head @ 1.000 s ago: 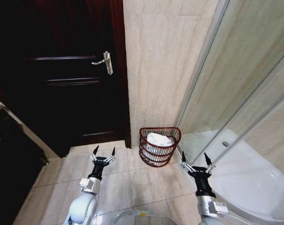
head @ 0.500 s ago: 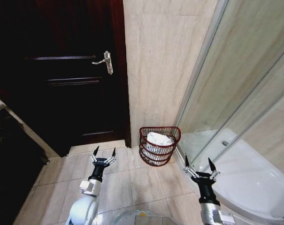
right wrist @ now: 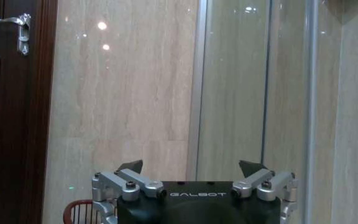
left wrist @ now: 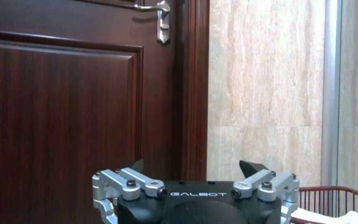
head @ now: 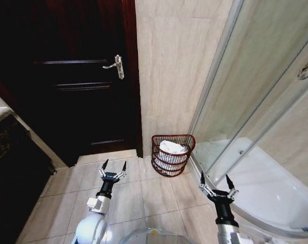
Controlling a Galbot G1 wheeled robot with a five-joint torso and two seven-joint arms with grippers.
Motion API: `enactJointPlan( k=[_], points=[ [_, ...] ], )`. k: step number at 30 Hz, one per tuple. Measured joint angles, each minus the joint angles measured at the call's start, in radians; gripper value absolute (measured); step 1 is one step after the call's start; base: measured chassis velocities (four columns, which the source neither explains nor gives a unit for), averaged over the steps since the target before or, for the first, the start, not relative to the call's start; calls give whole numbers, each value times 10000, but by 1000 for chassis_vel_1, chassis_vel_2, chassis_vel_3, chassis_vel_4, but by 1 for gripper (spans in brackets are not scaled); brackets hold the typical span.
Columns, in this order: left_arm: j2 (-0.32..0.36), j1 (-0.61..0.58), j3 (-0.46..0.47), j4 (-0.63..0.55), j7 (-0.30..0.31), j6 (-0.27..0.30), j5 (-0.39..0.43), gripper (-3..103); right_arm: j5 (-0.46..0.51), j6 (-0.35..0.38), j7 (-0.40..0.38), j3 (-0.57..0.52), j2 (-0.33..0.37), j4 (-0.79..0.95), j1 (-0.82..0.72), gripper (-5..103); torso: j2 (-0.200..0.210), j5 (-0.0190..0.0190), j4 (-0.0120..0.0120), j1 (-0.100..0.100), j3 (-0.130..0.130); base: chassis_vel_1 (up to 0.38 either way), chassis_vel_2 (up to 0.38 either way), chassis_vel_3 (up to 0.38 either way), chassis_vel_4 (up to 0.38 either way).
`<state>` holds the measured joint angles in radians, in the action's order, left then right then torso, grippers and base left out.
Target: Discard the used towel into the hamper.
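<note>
Two tools are raised over the tiled floor (head: 143,195), both with fingers spread wide and nothing between them. Left tool (head: 113,168): positioned over the floor tiles in front of the dark wooden door (head: 67,101), fingertips pointing toward the door; in the left wrist view the left tool (left wrist: 195,167) shows both black fingertips well apart, facing the door panel and the door handle (left wrist: 160,18). Right tool (head: 215,183): positioned near the curved base of the shower enclosure (head: 266,198), fingertips pointing toward the glass; in the right wrist view the right tool (right wrist: 191,167) likewise shows its tips well apart.

Hamper (head: 173,155): a reddish-brown wire basket standing upright on the floor against the beige tiled wall (head: 169,66), between the door frame and the edge of the shower glass. It lies ahead of and between the two tools, apart from both. A white towel (head: 172,148) lies bunched inside the hamper, its top just below the rim. The hamper rim also appears beside the left tool in the left wrist view.
</note>
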<state>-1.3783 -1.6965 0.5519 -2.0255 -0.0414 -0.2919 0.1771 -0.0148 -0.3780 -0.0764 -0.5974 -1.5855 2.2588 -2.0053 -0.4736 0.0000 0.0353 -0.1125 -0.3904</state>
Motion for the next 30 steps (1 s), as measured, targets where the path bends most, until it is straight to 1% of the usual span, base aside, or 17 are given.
enactJointPlan(
  k=[2,4,6,11,19,21,23,28,30],
  points=[
    [1,-5,28,52,-13,-113,0,100,-12,-88,6,-5,-12,1,-64,100,131,0,0,50,82,0,0,0,0],
    [1,-6,31,56,-16,-121,0,100,-12,-94,6,-5,-11,0,-68,100,141,0,0,54,88,0,0,0,0],
    [10,-48,75,116,-27,-235,0,100,-13,-165,6,-8,0,-22,-118,100,286,0,1,119,170,0,0,0,0],
    [40,-80,159,183,-29,-343,8,100,-44,-232,9,9,-27,-46,-152,100,521,0,1,205,319,0,0,0,0],
    [24,-29,151,265,-31,-430,20,100,-160,-306,21,55,-56,-59,-226,100,857,0,1,328,532,0,0,0,0],
    [20,-29,142,271,-31,-437,20,100,-167,-308,21,56,-56,-58,-232,100,888,0,1,338,552,0,0,0,0],
    [10,-37,126,307,-33,-483,19,100,-202,-310,25,67,-45,-58,-245,100,1043,0,1,396,651,0,0,0,0],
    [23,-55,155,325,-35,-508,26,100,-243,-309,26,107,-37,-65,-225,100,1200,0,1,453,749,30,-25,-17,33],
    [34,-45,178,335,-36,-510,30,100,-284,-309,26,136,-56,-108,-182,100,1327,0,2,496,837,24,-21,-23,26]
  ],
)
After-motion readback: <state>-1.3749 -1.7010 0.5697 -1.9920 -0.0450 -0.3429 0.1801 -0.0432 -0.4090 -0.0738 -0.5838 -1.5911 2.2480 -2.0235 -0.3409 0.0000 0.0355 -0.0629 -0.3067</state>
